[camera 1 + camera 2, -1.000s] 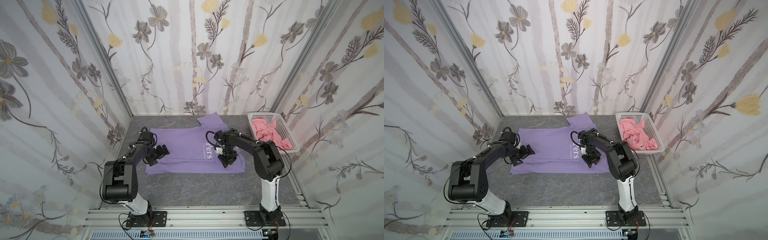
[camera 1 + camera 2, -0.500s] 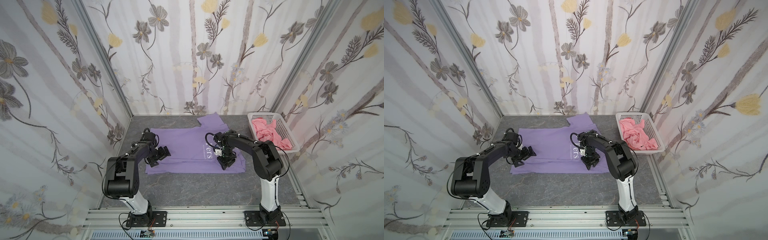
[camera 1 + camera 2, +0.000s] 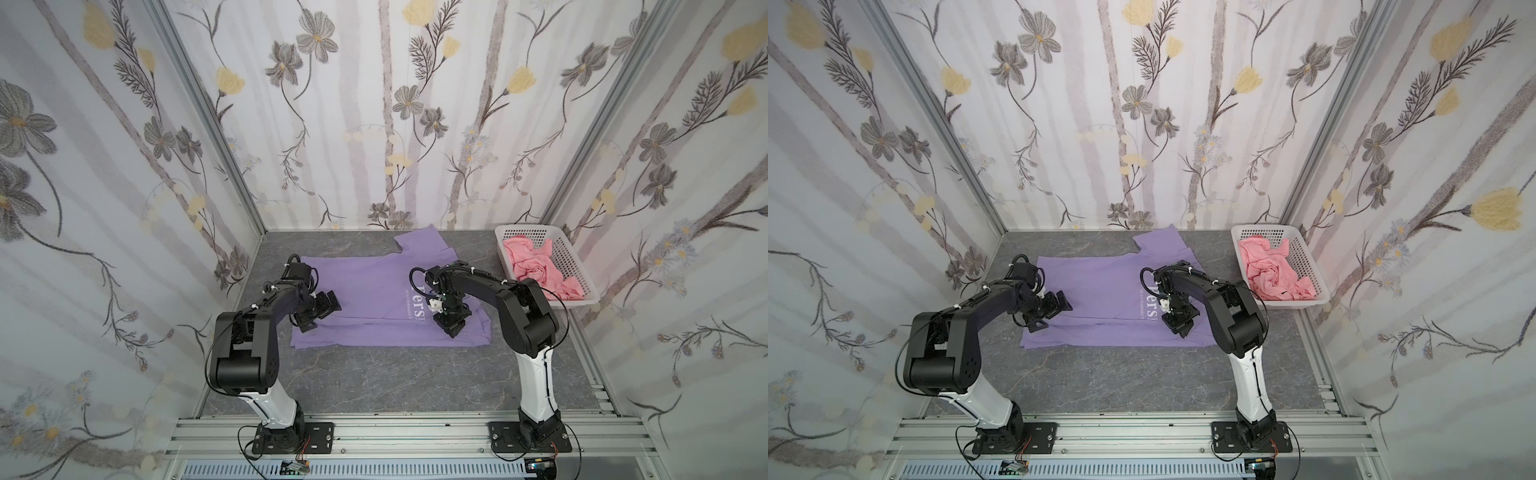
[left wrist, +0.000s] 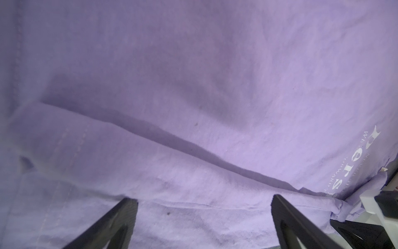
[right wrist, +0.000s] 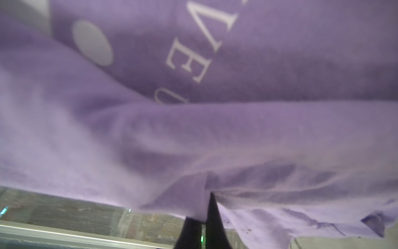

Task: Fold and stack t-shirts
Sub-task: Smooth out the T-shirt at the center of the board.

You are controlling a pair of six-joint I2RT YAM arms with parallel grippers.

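Observation:
A lavender-purple t-shirt (image 3: 374, 299) (image 3: 1100, 299) with white lettering lies flat on the grey table, its near half folded over and one sleeve pointing to the back wall. My left gripper (image 3: 320, 313) (image 3: 1050, 312) hovers open over the shirt's left end; the left wrist view shows its jaws (image 4: 203, 199) spread wide above the cloth (image 4: 193, 86). My right gripper (image 3: 451, 328) (image 3: 1177, 326) is down on the shirt's right end by the lettering. In the right wrist view it (image 5: 207, 200) is shut on a pinch of the purple cloth (image 5: 258, 129). A salmon-pink garment (image 3: 536, 270) (image 3: 1273, 274) lies crumpled in a basket.
The white perforated basket (image 3: 523, 228) (image 3: 1262, 227) stands at the back right against the wall. Floral walls close in the left, back and right sides. Bare grey tabletop (image 3: 395, 382) stretches between the shirt and the aluminium rail carrying both arm bases.
The right gripper has closed on the shirt's cloth near the lettering. The left gripper has stayed open, shifting only slightly over the shirt's left end.

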